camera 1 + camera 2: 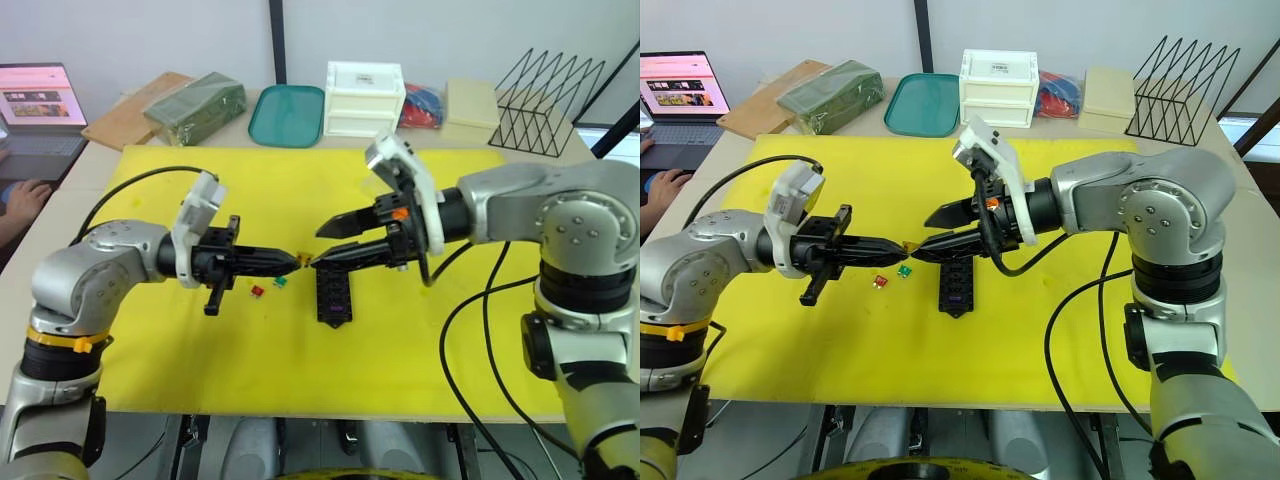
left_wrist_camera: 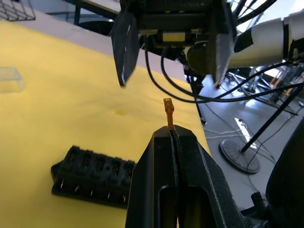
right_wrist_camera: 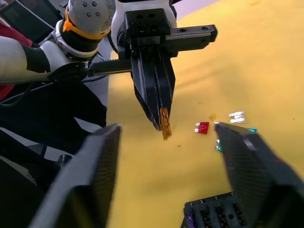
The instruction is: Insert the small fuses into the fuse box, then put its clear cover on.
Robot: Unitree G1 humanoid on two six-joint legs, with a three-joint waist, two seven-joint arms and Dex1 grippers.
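Amber fuse (image 2: 168,108) is sticking out of left gripper (image 1: 293,262), fingers clamped on it, hovering just beside fuse box (image 1: 333,296) on yellow counter (image 1: 420,350). Right gripper (image 1: 322,246) is waiting, fingers apart. You are handing over: centre fuse between them before closing.

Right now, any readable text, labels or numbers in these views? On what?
None readable.
Laptop screen: shows a page with pictures, its text too small to read.
White drawer box: faint marks on its lid, too blurred to read.
Orange fuse in the left gripper fingers: any rating too small to read.
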